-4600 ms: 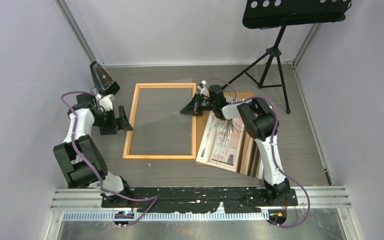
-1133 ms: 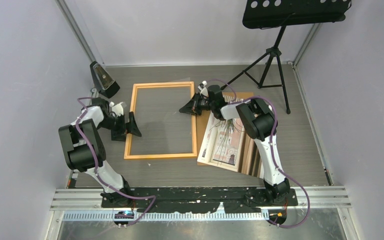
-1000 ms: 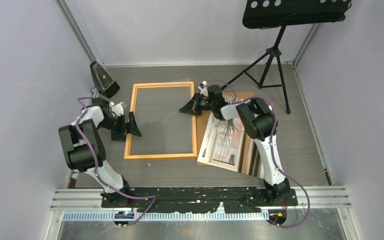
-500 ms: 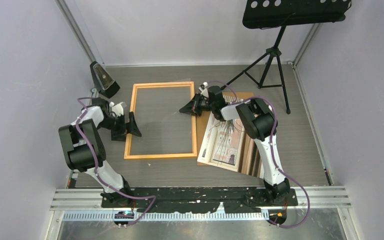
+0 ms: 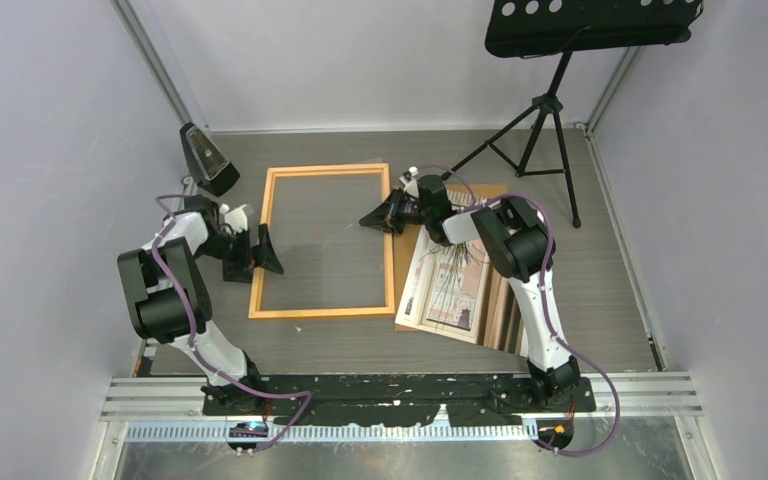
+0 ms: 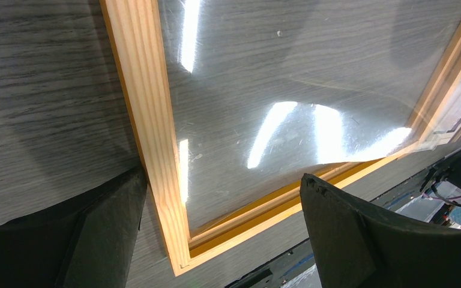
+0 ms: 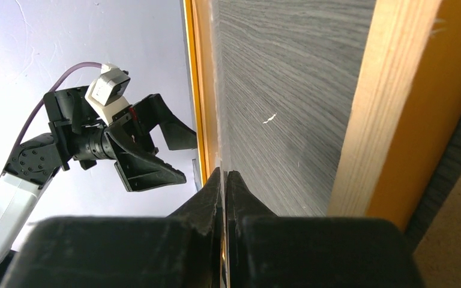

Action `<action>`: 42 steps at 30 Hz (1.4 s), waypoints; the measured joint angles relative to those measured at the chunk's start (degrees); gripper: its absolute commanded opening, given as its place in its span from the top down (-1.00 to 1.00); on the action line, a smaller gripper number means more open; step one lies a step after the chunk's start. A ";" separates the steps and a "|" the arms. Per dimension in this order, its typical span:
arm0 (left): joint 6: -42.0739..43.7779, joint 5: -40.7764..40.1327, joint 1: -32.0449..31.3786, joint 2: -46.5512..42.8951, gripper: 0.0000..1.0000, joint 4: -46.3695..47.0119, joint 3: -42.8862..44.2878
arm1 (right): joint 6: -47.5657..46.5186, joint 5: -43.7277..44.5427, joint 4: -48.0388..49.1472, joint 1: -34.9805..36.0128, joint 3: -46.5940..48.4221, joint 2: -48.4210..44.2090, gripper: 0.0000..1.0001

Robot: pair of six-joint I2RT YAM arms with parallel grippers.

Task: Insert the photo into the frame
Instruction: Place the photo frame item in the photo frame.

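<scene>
Grey wood-grain tabletop (image 5: 610, 260) sits between pale walls (image 5: 380, 60), with a black music stand (image 5: 550, 100) at the back. Your orange frame (image 5: 320, 312) lies flat in the middle, and the photo (image 5: 455, 285) lies just right of it. Your right gripper (image 5: 365, 221) pinches the clear sheet (image 6: 264, 90). Your left gripper (image 5: 268, 252), spread wide, has moved up to the frame's left edge.

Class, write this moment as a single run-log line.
left tool: open, by frame left rail | right tool: shut on sheet edge, over frame | photo: right of frame, not in
</scene>
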 measured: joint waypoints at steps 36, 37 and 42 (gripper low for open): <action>-0.33 -1.97 -2.43 -0.02 -0.89 -0.04 0.00 | -11.52 1.18 -13.53 -0.26 5.14 0.02 0.89; -0.33 -1.97 -2.47 -0.02 -0.88 -0.04 0.00 | -11.82 1.22 -13.88 -0.26 5.29 0.02 0.89; -0.46 -1.99 -2.73 -0.15 -0.91 -0.11 0.00 | -13.20 1.70 -15.21 -0.26 5.60 0.02 0.88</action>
